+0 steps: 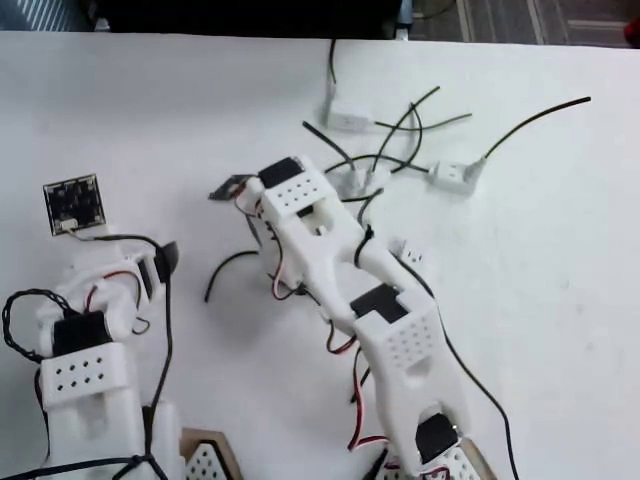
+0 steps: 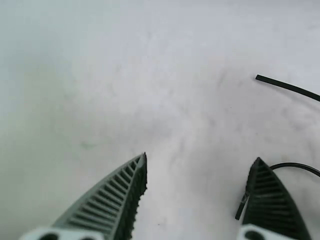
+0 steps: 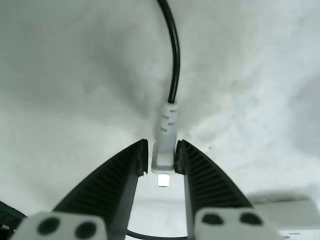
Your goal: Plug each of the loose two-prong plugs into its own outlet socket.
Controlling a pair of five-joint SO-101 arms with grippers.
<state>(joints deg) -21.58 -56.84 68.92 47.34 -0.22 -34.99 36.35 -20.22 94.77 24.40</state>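
Note:
My right gripper [image 3: 162, 162] is shut on a small white two-prong plug [image 3: 165, 145], its black cord [image 3: 173, 55] running away over the table. From above, this gripper [image 1: 228, 188] sits left of the table's middle. My left gripper [image 2: 200, 175] stands open over bare table, nothing between its fingers, with a loose black cord end [image 2: 285, 87] farther off. In the high view the left gripper [image 1: 165, 256] is just below a black square camera board [image 1: 75, 202]. Other white plug and socket pieces [image 1: 455, 175] with black cords lie at the back right.
A white block [image 1: 345, 118] with a cord lies near the far edge, and a tangle of black wires [image 1: 400, 140] beside it. A small white piece [image 1: 410, 255] rests by the right arm. A loose black cord [image 1: 225, 270] curves between the arms.

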